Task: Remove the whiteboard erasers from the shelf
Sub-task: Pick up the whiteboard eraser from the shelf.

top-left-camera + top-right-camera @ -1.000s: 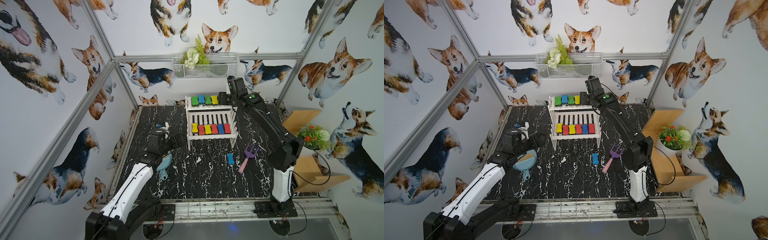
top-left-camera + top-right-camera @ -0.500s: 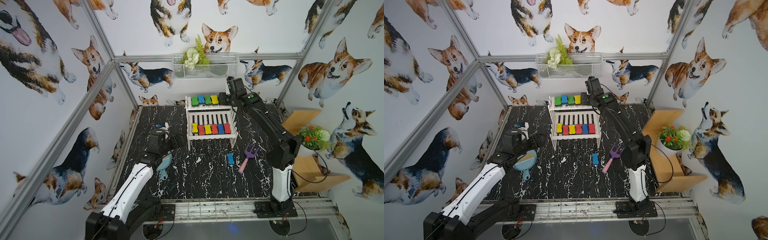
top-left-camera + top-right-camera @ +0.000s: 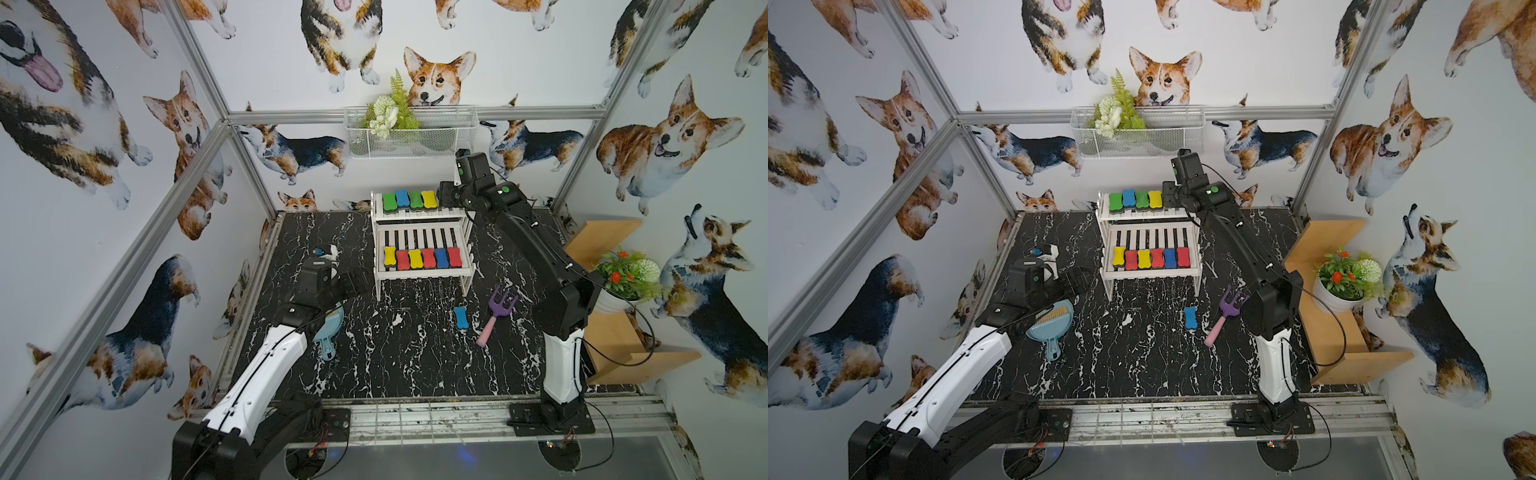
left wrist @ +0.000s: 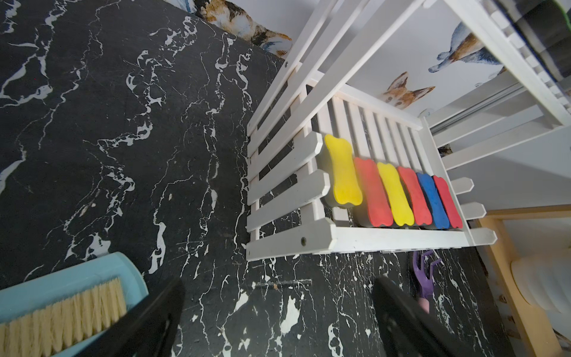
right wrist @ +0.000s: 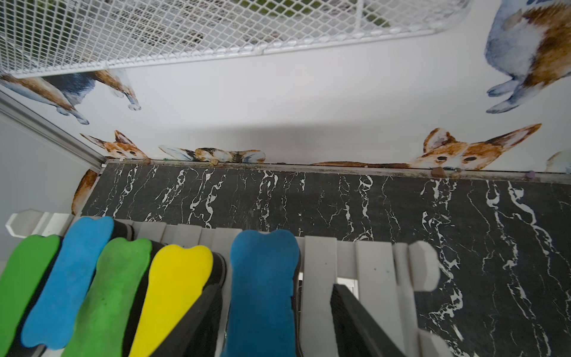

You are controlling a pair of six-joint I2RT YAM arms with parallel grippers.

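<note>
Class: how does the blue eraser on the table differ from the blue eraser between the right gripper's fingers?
The table eraser lies off the shelf; the straddled eraser sits on its top tier. The table eraser lies apart from other erasers; the straddled eraser has a yellow eraser beside it. No gripper is at the table eraser; the right gripper brackets the straddled eraser. Both are blue and bone-shaped.

The left arm [image 3: 266, 365] stays low and bent, reaching forward. The left gripper [image 4: 278, 282] is spread wide, with a big gap between its two black fingers [image 4: 148, 321]. The right arm [image 3: 536, 245] goes up from its base, bends at the elbow and stretches long toward the back. The right gripper [image 5: 275, 289] has its fingers partway apart, not squeezed together.
</note>
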